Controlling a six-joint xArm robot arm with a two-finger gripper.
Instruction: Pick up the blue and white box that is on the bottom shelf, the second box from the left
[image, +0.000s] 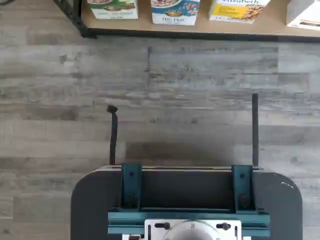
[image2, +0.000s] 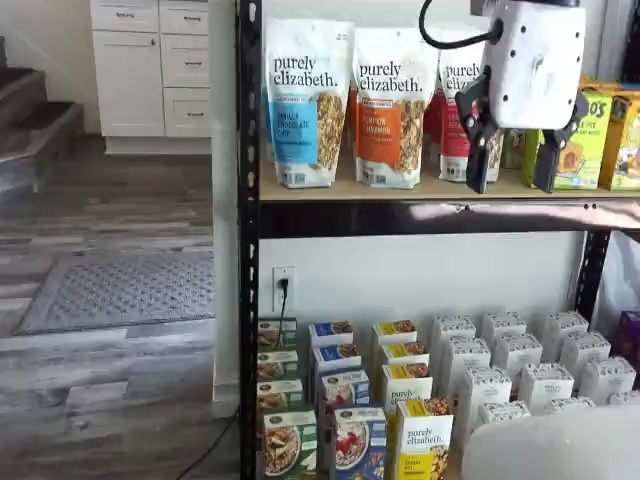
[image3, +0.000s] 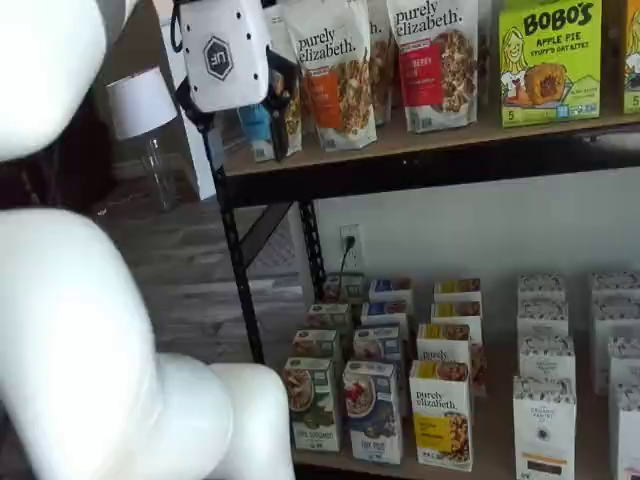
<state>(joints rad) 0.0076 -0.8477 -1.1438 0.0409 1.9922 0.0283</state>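
Observation:
The blue and white box (image2: 358, 445) stands at the front of the bottom shelf (image3: 480, 462), between a green-fronted box (image2: 289, 442) and a yellow "purely elizabeth" box (image2: 424, 448). It shows in both shelf views (image3: 372, 410), with more blue boxes lined up behind it. The wrist view catches its lower front (image: 175, 12) on the tan shelf board (image: 210, 30). My gripper (image2: 513, 165) hangs high up in front of the upper shelf, well above the box. A plain gap shows between its two black fingers (image3: 247, 145), with nothing in them.
Granola pouches (image2: 305, 100) and Bobo's boxes (image3: 548, 60) fill the upper shelf. White boxes (image2: 515, 375) take up the right of the bottom shelf. A black post (image2: 248, 250) marks the rack's left edge. My white arm (image3: 80, 330) fills the left foreground. Grey wood floor (image: 160, 100) lies before the rack.

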